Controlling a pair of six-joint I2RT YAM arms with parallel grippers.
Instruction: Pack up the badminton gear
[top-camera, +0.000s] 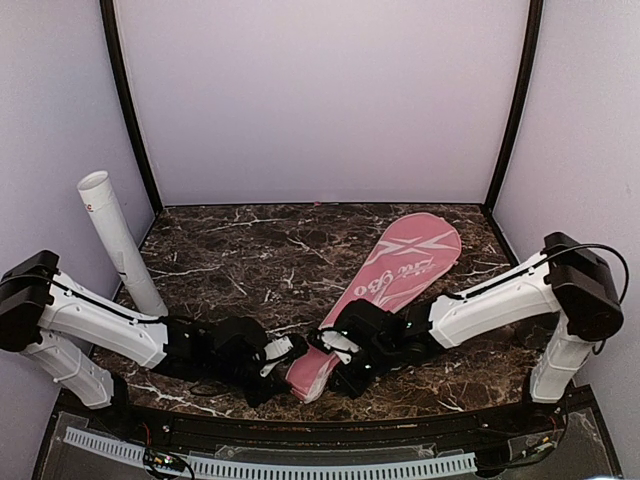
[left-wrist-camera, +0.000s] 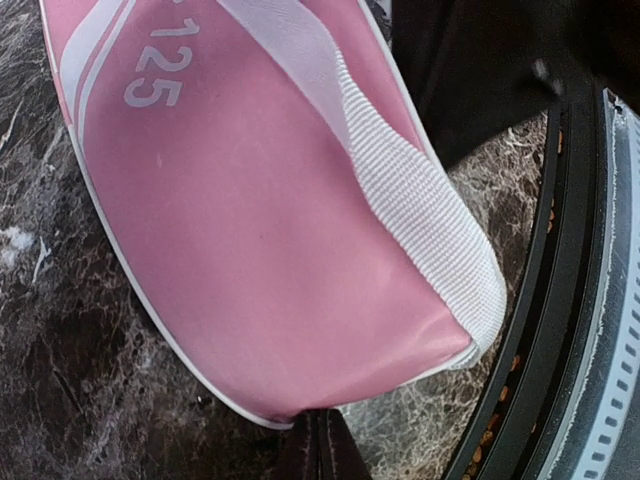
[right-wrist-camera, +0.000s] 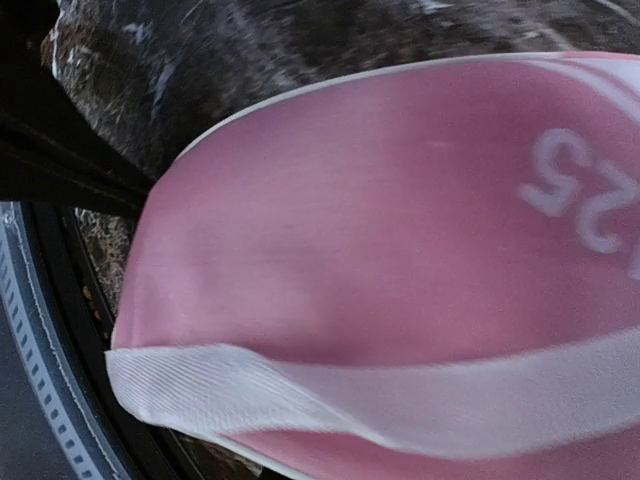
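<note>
One pink bag (top-camera: 400, 270) flat on the counter (top-camera: 250, 250), laid slantwise from lower centre to upper right of the top view, wide head far, narrow end near. Up close in both wrist views, filling most of each frame: smooth pink skin (left-wrist-camera: 270, 250), white piping round the rim, and a white webbing strap (left-wrist-camera: 420, 210) running slack over the narrow end.

Judged soft and light, likely to sag and fold if lifted by one end. Slick on the faces, so poor for a pinch there. Better taken at the ribbed strap (right-wrist-camera: 400, 400) or the piped rim, ideally from both sides at once.

Left claw (top-camera: 290, 352) at the bag's narrow tip, dark fingertips (left-wrist-camera: 320, 450) pressed together with only a thin seam between, right at the piping. Cannot tell whether any rim is nipped. Right claw (top-camera: 335, 345) just beside the same end from the other side. No fingers in its own view, so wide or narrow cannot be told.

Counted: one bag, one strap, and one long white tube (top-camera: 120, 245) leaning at the left wall, well apart from the bag. Rackets: none in sight. Shuttlecocks: none in sight. Possibly stowed already, but not verifiable from here.
</note>
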